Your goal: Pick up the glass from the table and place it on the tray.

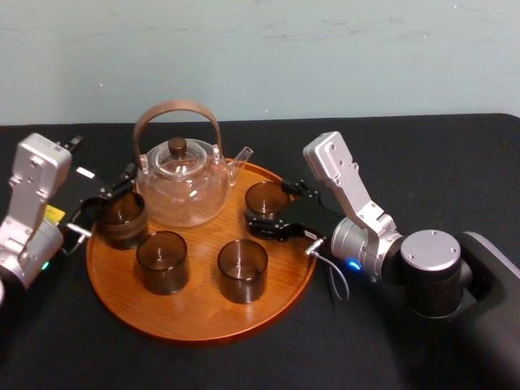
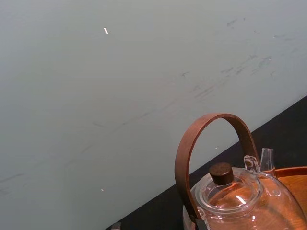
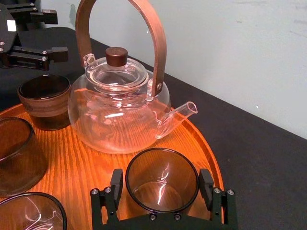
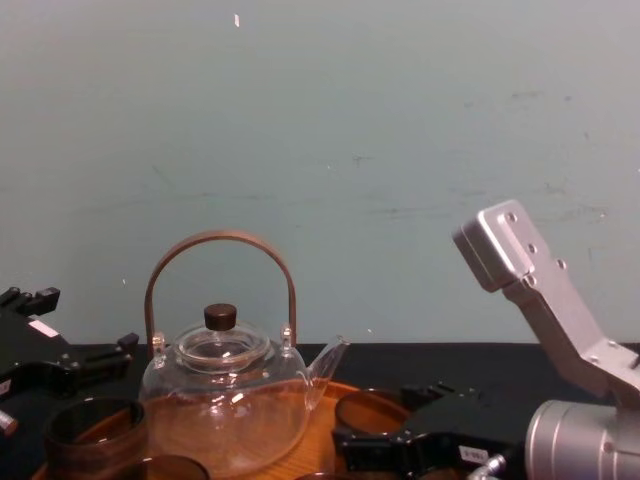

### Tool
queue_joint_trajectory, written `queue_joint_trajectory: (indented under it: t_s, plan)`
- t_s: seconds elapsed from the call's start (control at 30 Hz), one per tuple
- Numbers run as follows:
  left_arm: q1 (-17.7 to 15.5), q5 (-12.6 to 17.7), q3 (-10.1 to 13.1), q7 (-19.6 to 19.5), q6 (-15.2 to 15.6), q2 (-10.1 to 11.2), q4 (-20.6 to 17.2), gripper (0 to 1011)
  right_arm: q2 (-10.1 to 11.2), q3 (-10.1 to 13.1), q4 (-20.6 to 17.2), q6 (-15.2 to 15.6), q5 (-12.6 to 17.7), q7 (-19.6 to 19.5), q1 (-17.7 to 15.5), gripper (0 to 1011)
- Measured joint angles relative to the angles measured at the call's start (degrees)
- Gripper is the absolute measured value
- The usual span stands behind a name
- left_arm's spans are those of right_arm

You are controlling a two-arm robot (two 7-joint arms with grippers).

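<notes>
On the tray atop the desk I find the glass seated for release, right pincer astride it, grip indeterminate; left pincer spread, frame left.

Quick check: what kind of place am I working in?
Probably a lab bench staged for tea: black-clothed table against a bare wall, wooden tray with glass teapot and glasses. Right gripper brackets one glass; left gripper hangs by the tray's left edge.
</notes>
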Motion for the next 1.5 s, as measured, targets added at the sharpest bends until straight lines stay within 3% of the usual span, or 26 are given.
queue_joint_trajectory:
  t_s: [0.23,0.4,0.77,1.17,1.5]
  plan:
    - [0.00,0.00,0.00,0.00,0.00,0.00,0.00,1001,0.11,1.04,-0.99,-1.73,0.81,0.23,-0.65,1002]
    - [0.00,0.00,0.00,0.00,0.00,0.00,0.00,1001,1.19,2.02,-4.24,-3.80,1.76,0.78,-2.05,1002]
    - [0.00,0.00,0.00,0.00,0.00,0.00,0.00,1001,6.31,5.76,-12.50,-6.85,6.71,2.89,-7.55,1002]
    - [0.00,0.00,0.00,0.00,0.00,0.00,0.00,1001,9.82,12.47,-12.81,-9.04,9.72,-0.45,-11.52,1002]
    - [0.00,0.00,0.00,0.00,0.00,0.00,0.00,1001,10.73,14.97,-12.03,-10.31,10.64,-1.33,-13.77,1002]
